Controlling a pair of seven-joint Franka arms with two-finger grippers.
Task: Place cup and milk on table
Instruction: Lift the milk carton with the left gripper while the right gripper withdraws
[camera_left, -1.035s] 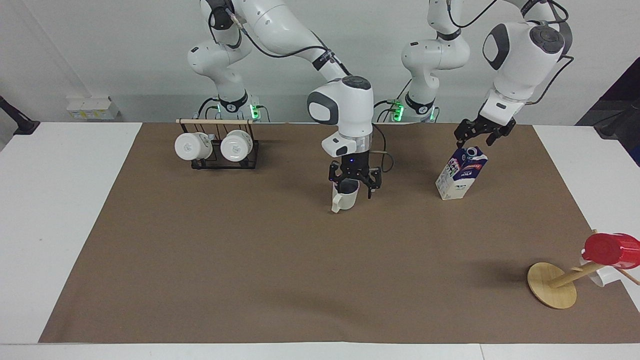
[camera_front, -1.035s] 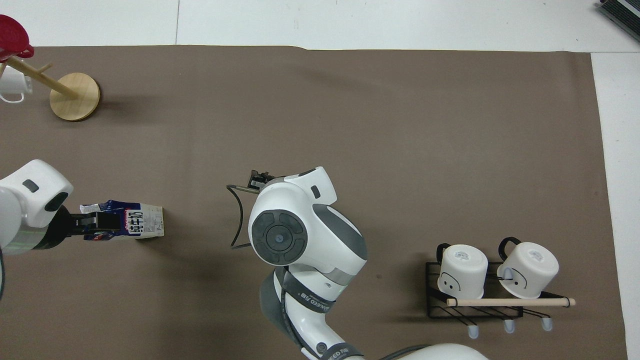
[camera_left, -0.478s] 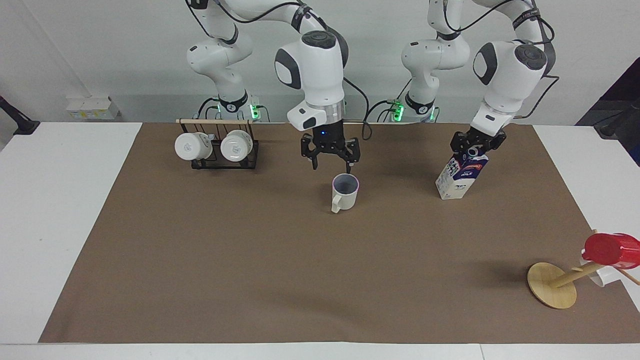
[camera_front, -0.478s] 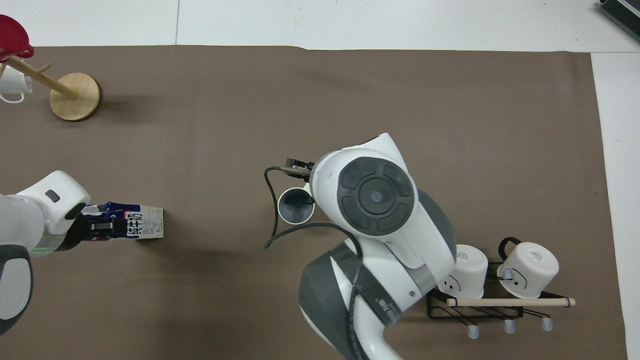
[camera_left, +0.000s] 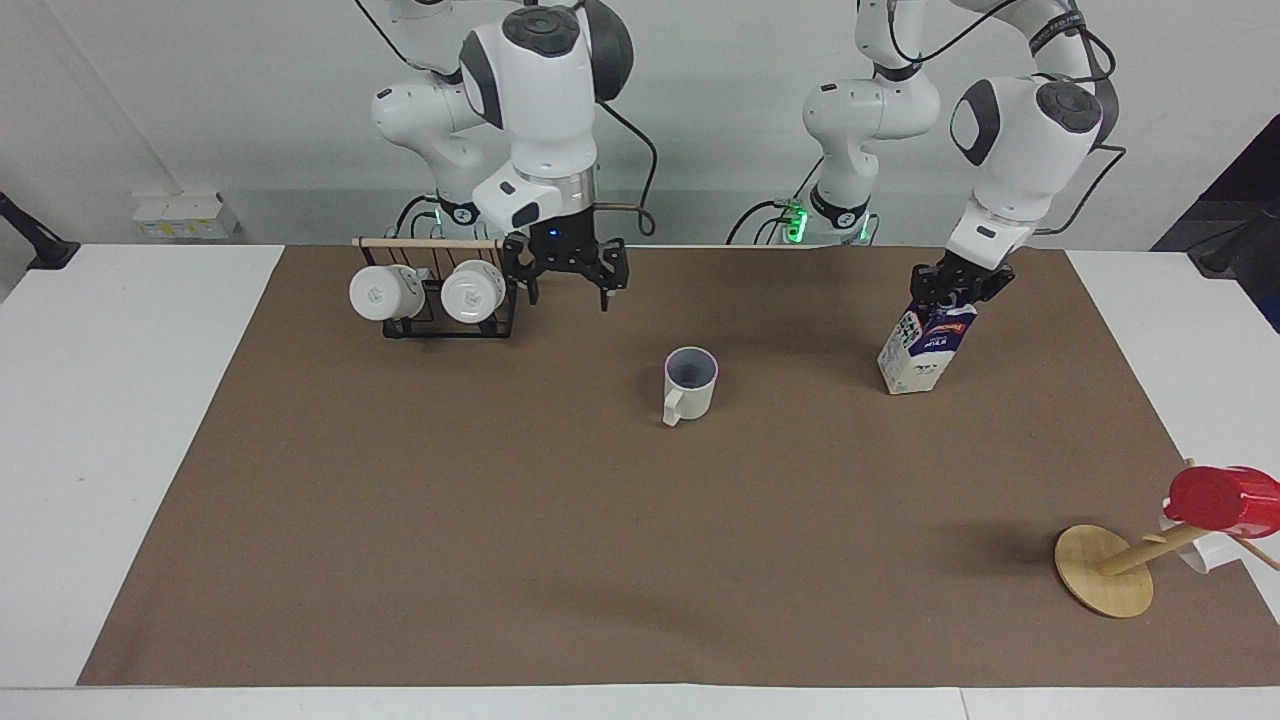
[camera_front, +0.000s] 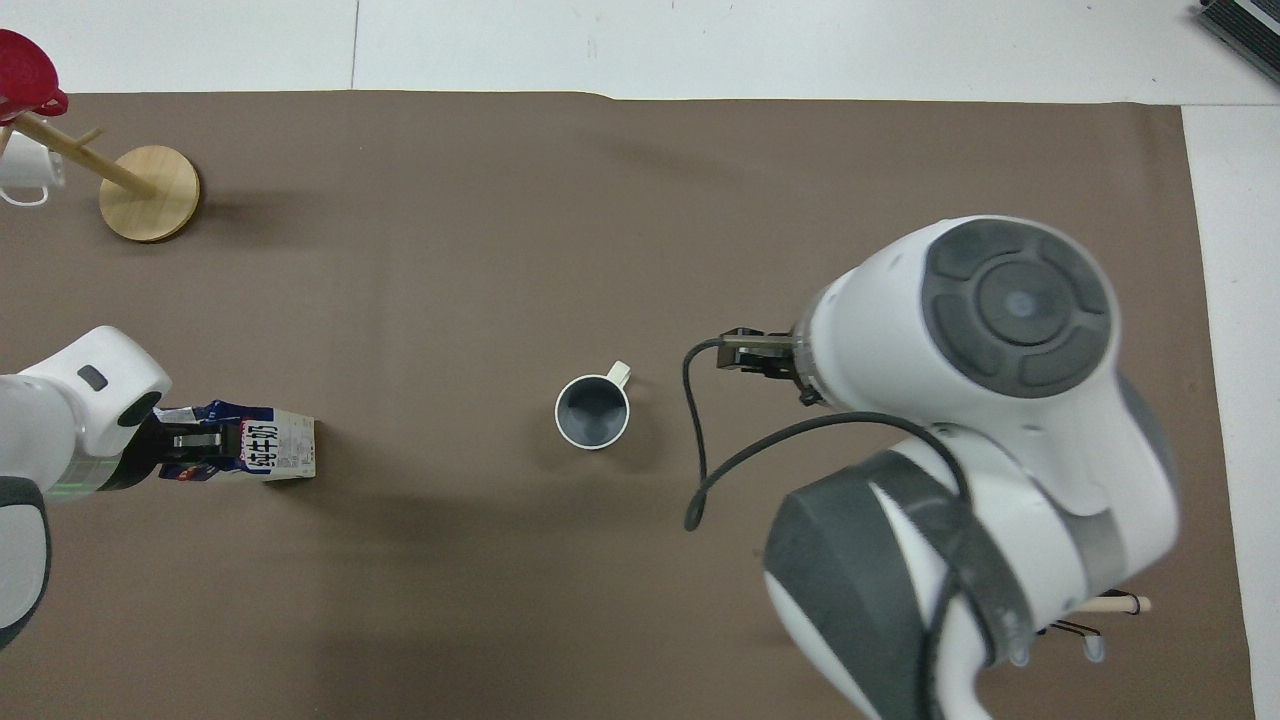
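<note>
1. The cup (camera_left: 690, 383) stands upright on the brown mat (camera_left: 500, 520) of the table (camera_left: 120, 400), near the mat's middle, with its handle turned away from the robots and its bluish-grey inside showing from above (camera_front: 592, 412).
2. The right gripper (camera_left: 565, 275) hangs in the air with its fingers spread and nothing between them, over the mat just beside the black wire rack (camera_left: 455, 315). The cup sits well apart from it, toward the left arm's end of the table and free of any touch.
3. The rack carries two white mugs (camera_left: 380, 292) hung on their sides under a wooden rod (camera_left: 430, 243).
4. The left gripper (camera_left: 955, 285) is closing on the gable top of the milk (camera_left: 925, 345). The carton is directly below the fingers, with its base at the mat; whether the base is fully set down cannot be told.
5. From overhead the carton (camera_front: 262, 448) shows its printed side, with the gripper on the end nearer the left arm.
6. Well apart from both grippers, at the mat's corner farthest from the robots on the left arm's end, a wooden stand (camera_left: 1105, 570) carries a red cup (camera_left: 1220, 497).
</note>
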